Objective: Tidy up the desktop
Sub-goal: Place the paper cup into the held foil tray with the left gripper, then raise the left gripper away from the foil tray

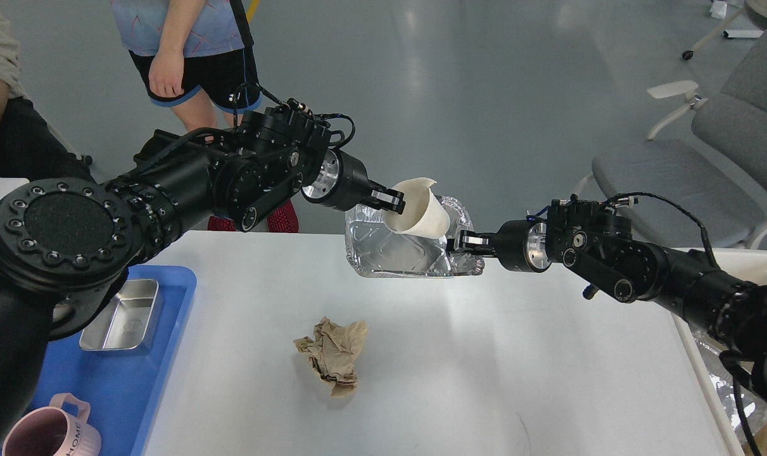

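The desktop is the wide white tabletop below both arms. My left gripper is shut on the rim of a white paper cup, tilted and held above an aluminium foil tray. My right gripper is shut on the foil tray's right rim and holds it tilted up above the desktop's far edge. A crumpled brown paper lies on the desktop near the middle front.
A blue plastic tray at the left holds a small steel container and a pink mug. Two people stand beyond the far left edge. Grey chairs stand at the right. A white open bin adjoins on the right.
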